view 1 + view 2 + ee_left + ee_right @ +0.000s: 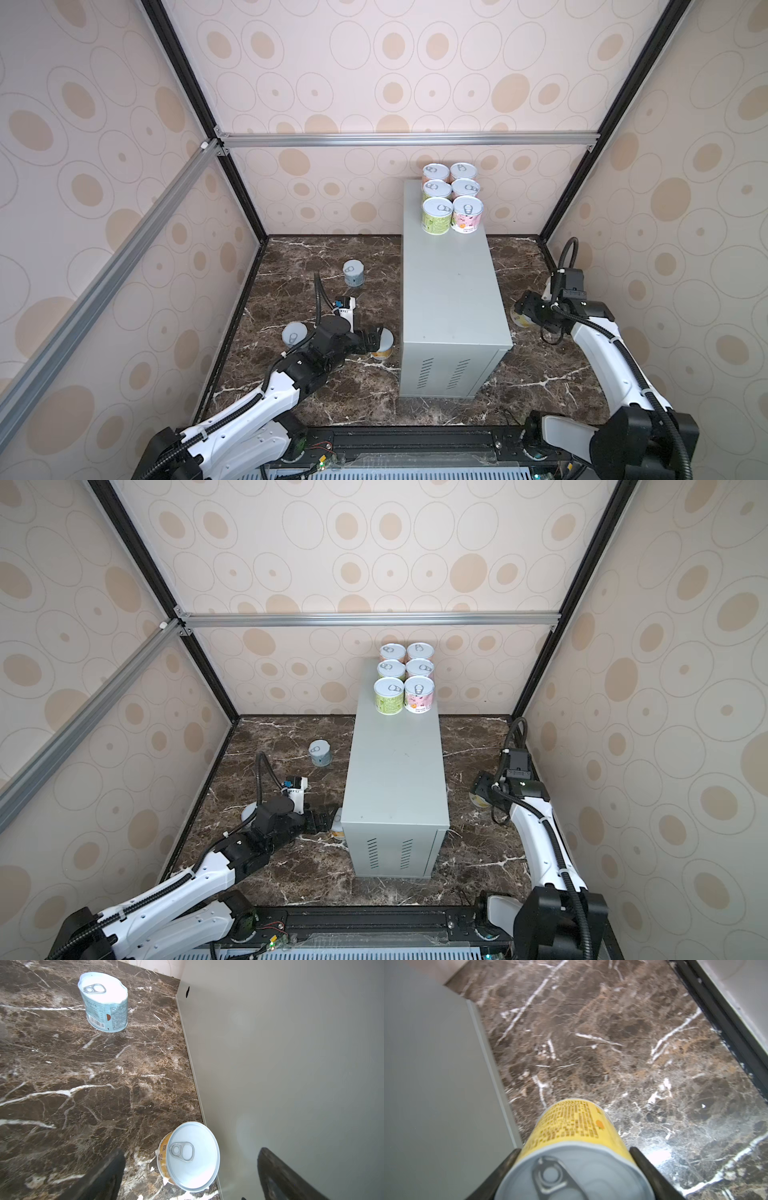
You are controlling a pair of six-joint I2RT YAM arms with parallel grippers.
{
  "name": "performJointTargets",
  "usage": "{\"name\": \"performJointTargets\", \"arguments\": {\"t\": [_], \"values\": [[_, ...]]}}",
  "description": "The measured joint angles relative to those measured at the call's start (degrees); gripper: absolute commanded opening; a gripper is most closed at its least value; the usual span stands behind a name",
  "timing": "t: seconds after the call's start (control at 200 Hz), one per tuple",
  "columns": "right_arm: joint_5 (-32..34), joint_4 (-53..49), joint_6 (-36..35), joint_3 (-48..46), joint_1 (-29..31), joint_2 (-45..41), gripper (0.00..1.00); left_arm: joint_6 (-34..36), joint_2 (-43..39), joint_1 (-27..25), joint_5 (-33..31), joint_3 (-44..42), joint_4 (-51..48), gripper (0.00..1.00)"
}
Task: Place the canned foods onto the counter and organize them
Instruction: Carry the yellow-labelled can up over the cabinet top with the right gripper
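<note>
A tall grey metal box [453, 291] stands on the dark marble desk [316, 390]. It runs from the far edge toward the near edge, with its vented end face turned to the near edge. At the far end of its top, six cans [465, 189] stand upright, packed close in two rows of three. The nearest pair are a green can [436, 222] and a pink can [467, 220]. On the desk left of the box, a pale blue can [353, 274] stands upright by itself, toward the far edge. Nearer, the left pincer [374, 337] is low over the desk with its jaws spread wide, holding nothing. In the left wrist view an orange-labelled can [193, 1157] stands upright between the two fingers, just beside the box's left wall; no finger is seen to touch it. A further can [294, 333], showing only its silvery lid, is partly hidden by that arm, toward the desk's left edge. Right of the box, between its wall and the desk's right edge, the right pincer [524, 312] is clamped on a yellow can [571, 1126], one finger on each side just under the lid. Whether the can's base rests on the desk cannot be told.
</note>
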Motion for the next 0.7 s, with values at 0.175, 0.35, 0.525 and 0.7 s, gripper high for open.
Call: {"name": "performJointTargets", "arguments": {"t": [0.175, 0.35, 0.525, 0.7], "values": [[-2.1, -3.3, -0.7, 4.4, 1.4, -2.6, 0.63, 0.0, -0.8, 0.0, -0.4, 1.4, -2.6, 0.99], [-4.0, -5.5, -1.3, 7.2, 1.9, -7.6, 0.63, 0.1, -1.0, 0.0, -1.0, 3.5, -4.4, 0.99], [-5.8, -8.6, -2.1, 10.5, 2.0, -11.0, 0.63, 0.1, -1.1, 0.0, -1.2, 4.9, -6.0, 0.99], [-7.7, -12.7, -3.0, 16.2, 2.3, -11.0, 0.63, 1.0, -0.8, 0.0, -1.4, 7.1, -7.8, 0.99]]}}
